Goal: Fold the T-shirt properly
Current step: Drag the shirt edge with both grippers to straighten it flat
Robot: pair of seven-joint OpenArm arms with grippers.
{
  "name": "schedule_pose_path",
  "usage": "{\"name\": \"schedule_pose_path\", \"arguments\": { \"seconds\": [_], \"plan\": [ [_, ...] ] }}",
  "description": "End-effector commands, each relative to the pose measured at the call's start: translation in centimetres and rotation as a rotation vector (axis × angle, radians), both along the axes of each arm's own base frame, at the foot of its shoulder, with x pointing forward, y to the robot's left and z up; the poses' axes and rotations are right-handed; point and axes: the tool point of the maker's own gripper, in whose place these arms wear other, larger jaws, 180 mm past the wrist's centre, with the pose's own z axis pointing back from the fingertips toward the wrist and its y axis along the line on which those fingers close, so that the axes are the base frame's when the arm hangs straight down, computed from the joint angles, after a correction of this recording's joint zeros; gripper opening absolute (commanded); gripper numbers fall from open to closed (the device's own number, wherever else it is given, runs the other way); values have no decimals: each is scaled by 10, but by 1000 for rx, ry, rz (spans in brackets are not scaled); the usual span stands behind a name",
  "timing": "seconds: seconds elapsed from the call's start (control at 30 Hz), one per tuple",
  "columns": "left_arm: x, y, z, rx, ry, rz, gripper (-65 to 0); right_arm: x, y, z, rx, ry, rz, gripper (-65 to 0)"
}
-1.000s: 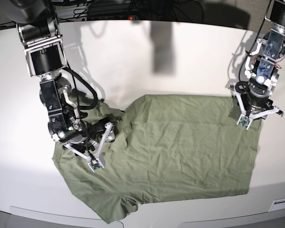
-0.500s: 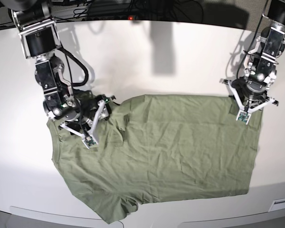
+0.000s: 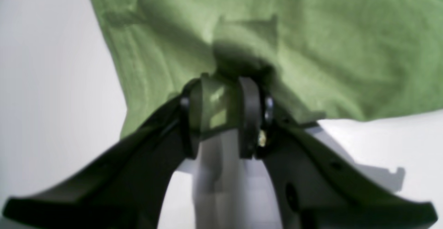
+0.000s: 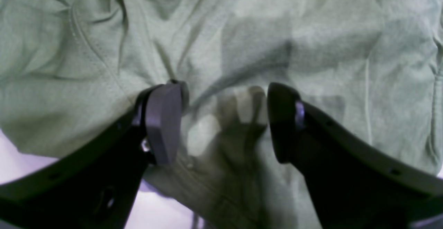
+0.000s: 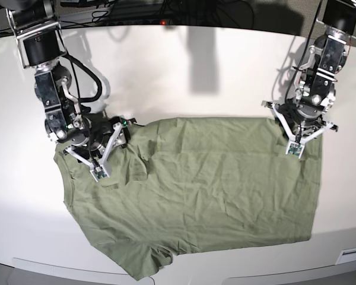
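Note:
The sage-green T-shirt (image 5: pixel 213 184) lies spread and wrinkled on the white table (image 5: pixel 184 77), its hem edge to the right. My left gripper (image 5: pixel 295 141) is at its far right corner. In the left wrist view the left gripper (image 3: pixel 219 94) is partly open at the edge of the T-shirt (image 3: pixel 346 49). My right gripper (image 5: pixel 98 163) is over the shirt's far left part. In the right wrist view the right gripper (image 4: pixel 225 111) is open, jaws wide apart just above the T-shirt (image 4: pixel 311 31), with a stitched seam beside the left finger (image 4: pixel 162 125).
Dark cables and equipment (image 5: pixel 166 12) run along the table's far edge. The table's front edge (image 5: pixel 225 279) lies just below the shirt's lower sleeve. Bare white table shows behind the shirt and to its left.
My right arm has moved up and to the left, pulling the bunched left part of the shirt out flatter. My left gripper has shifted slightly up and left with the corner.

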Motion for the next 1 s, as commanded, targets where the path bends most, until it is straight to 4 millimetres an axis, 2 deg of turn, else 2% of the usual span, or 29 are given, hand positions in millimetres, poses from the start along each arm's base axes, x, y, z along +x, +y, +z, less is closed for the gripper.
{"name": "schedule_pose_path", "arguments": {
  "seconds": [0.0, 0.1, 0.27, 0.4, 0.57, 0.7, 0.9, 0.97],
  "plan": [
    [-11, 10, -6, 26, 61, 18, -477, -8, -18, -3, -62, 38, -10, -264],
    [-31, 10, -18, 37, 102, 13, -477, -23, -19, -6, -70, 52, 1, -264],
    [-68, 14, -37, 68, 164, -1, -477, -38, -24, 7, -48, 9, -25, -264],
    [-91, 14, -48, 68, 206, -6, -477, -52, -40, 16, -42, -15, -83, -264],
    [-124, 14, -59, 73, 284, -4, -477, -77, -61, 14, -50, 3, -135, -264],
    [-154, 3, -59, 52, 314, -26, -478, -92, -64, 12, -53, 20, -134, -264],
    [-189, -20, -44, 3, 326, -64, -478, -109, -57, 13, -62, 46, -110, -264],
    [-198, -19, -40, 29, 323, -66, -477, -117, -54, 14, -65, 55, -98, -264]
  ]
}}
